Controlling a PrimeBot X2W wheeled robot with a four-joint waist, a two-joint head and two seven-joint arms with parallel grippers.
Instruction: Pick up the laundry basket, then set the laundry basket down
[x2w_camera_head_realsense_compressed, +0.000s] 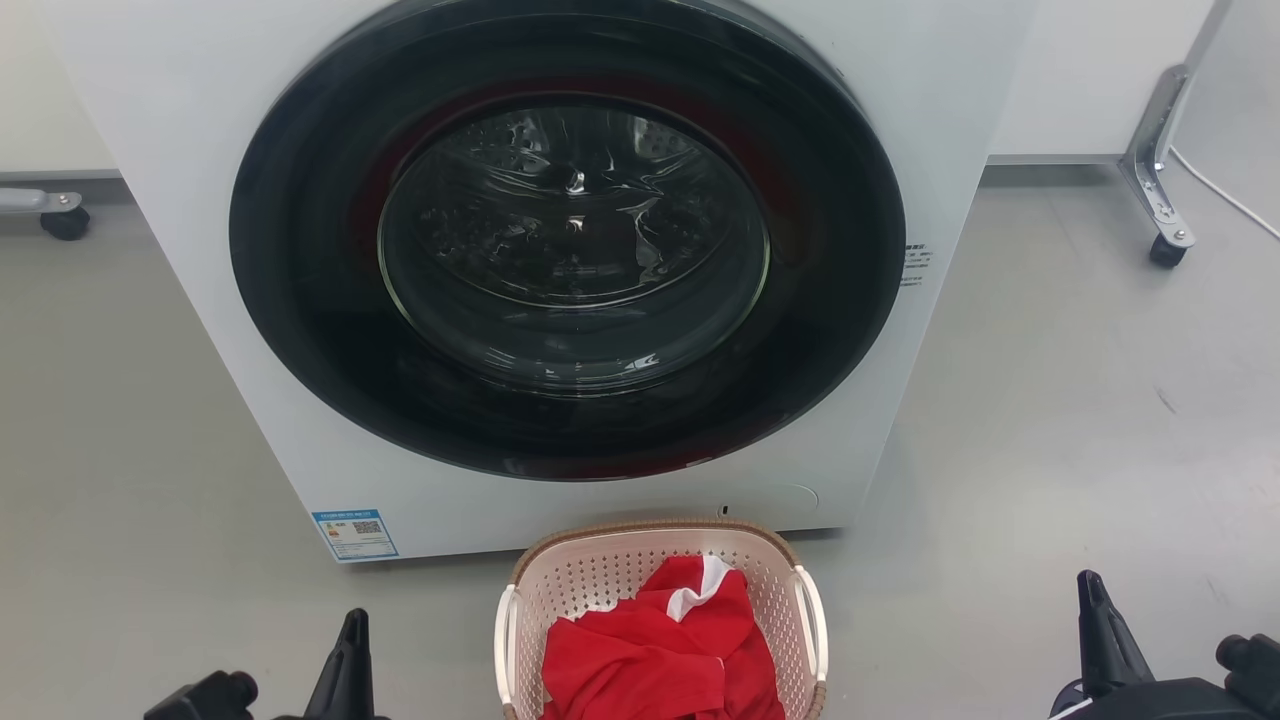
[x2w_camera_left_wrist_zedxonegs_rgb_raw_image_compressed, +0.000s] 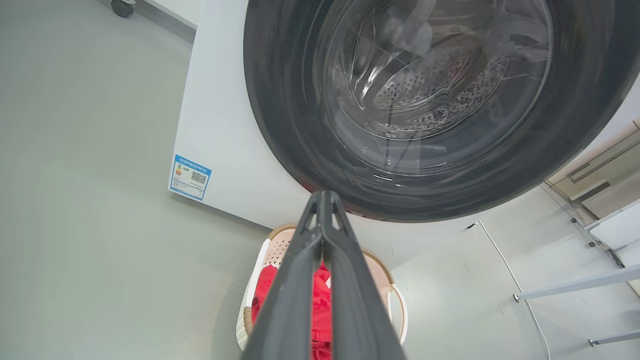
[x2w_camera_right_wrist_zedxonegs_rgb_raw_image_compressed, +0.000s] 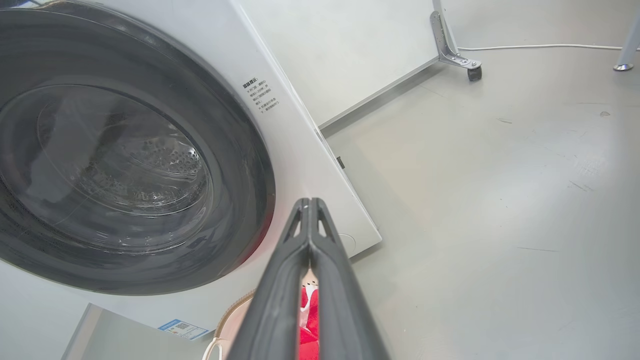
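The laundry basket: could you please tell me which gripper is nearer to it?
Left. The left gripper is a short way off the left side of the laundry basket; the right gripper is clearly farther out on its right. Neither touches it.

White washing machine (x2w_camera_head_realsense_compressed: 180, 250) on grey floor (x2w_camera_head_realsense_compressed: 1050, 400), perhaps wheeled stand (x2w_camera_head_realsense_compressed: 1150, 170) beside

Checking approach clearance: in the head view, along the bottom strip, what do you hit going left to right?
left gripper → laundry basket, holding a red cloth → right gripper. Bare floor lies between each gripper and the basket, and both sets of jaws are shut.
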